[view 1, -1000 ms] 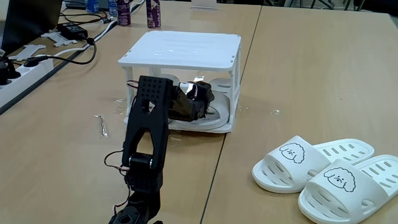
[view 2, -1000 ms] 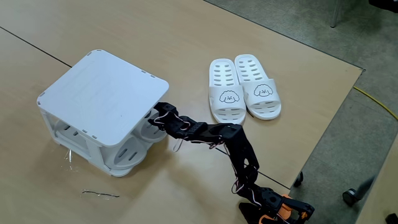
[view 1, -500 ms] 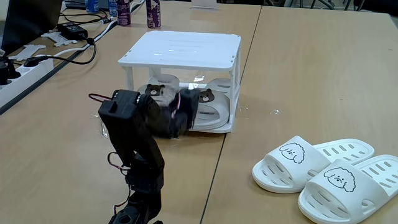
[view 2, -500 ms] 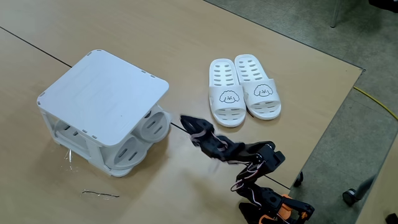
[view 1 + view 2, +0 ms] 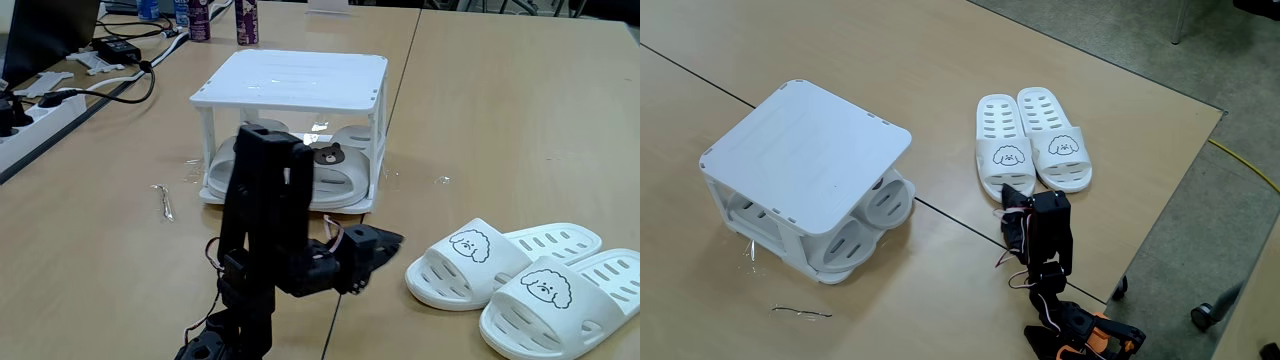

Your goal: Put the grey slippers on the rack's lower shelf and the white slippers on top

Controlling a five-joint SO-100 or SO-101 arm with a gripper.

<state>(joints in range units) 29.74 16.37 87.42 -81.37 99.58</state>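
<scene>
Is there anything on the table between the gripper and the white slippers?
Nothing: in a fixed view, bare table separates the gripper from the white slippers.

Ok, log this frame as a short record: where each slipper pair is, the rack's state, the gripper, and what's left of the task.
grey slippers: both on the lower shelf of the rack, toes sticking out in a fixed view
white slippers: side by side on the table, apart from the rack
rack top: nothing on it
gripper: low over the table, pointing at the white slippers, holding nothing; shut
stage: grey pair placed; white pair not yet picked up
</scene>
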